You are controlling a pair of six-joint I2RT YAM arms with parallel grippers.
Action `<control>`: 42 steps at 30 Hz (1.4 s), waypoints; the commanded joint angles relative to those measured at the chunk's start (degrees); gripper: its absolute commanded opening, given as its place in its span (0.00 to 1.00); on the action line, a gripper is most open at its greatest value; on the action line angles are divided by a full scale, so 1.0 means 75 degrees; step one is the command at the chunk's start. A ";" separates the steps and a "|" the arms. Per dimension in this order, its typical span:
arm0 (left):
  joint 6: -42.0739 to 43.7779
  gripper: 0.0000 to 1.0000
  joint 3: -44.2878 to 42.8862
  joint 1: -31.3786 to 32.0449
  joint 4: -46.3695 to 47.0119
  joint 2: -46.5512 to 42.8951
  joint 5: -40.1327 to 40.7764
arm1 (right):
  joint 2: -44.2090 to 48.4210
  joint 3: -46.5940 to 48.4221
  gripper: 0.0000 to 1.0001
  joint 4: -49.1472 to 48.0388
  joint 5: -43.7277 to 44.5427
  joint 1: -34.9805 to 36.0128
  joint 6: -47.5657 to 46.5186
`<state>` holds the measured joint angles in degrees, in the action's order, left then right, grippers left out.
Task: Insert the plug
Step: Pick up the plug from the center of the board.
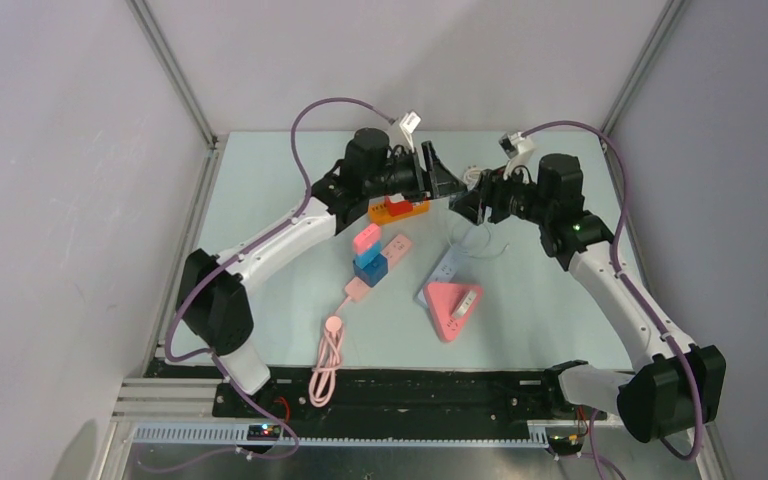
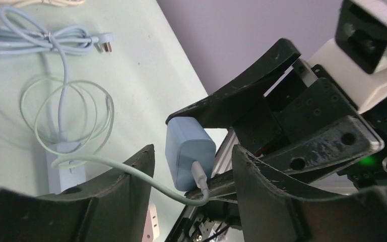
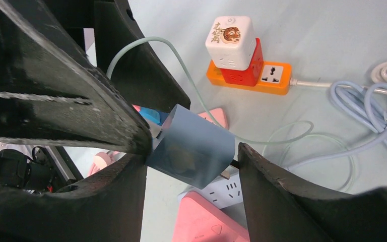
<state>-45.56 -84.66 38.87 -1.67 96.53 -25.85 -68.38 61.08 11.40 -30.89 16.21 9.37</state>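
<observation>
Our right gripper [image 3: 191,154] clamps the blue plug [image 2: 184,143], held in the air just right of the orange power strip [image 3: 274,75]. Our left gripper [image 2: 193,154] straddles that plug, half open, with gaps on both sides and gripping nothing.

Top camera: fixed high behind arm bases, looks down and forward over whole table [image 1: 530,335]; both arms in frame, far from work.

Left wrist camera: close behind left gripper [image 2: 192,151], faces right across table toward side wall; charger [image 2: 189,151] at centre.

Right wrist camera: close behind right gripper [image 3: 191,148], faces left; orange power strip [image 3: 272,75] beyond.

Wrist views face each other, share charger and blue cable bundle [image 2: 10,43]. All three share far middle of table.
</observation>
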 commanded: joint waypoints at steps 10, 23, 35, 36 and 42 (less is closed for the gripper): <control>0.0948 0.52 -0.0491 0.0053 -0.0657 0.0148 -0.1029 | -0.0005 0.0049 0.33 -0.0375 0.0733 0.0574 -0.0541; 0.1868 0.60 -0.0360 0.0043 -0.1247 0.0213 -0.1883 | -0.0179 0.0059 0.36 -0.0460 0.0881 0.0670 -0.0494; 0.1657 0.00 -0.0541 0.0037 -0.1349 0.0513 -0.2382 | -0.0319 0.0053 0.52 -0.0438 0.1222 0.0681 -0.0226; 0.1627 0.00 -0.0578 0.0039 -0.1360 0.0518 -0.2357 | -0.0305 0.0058 0.57 -0.0391 0.1371 0.0690 -0.0210; 0.1315 0.00 -0.0859 -0.0140 -0.1412 0.0569 -0.1888 | -0.0144 0.0051 0.99 -0.0179 0.1257 0.0656 -0.0230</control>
<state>-33.63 -87.46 37.65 -10.57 100.51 -37.30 -70.72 60.38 14.70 -22.70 21.56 7.05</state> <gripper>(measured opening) 0.145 0.943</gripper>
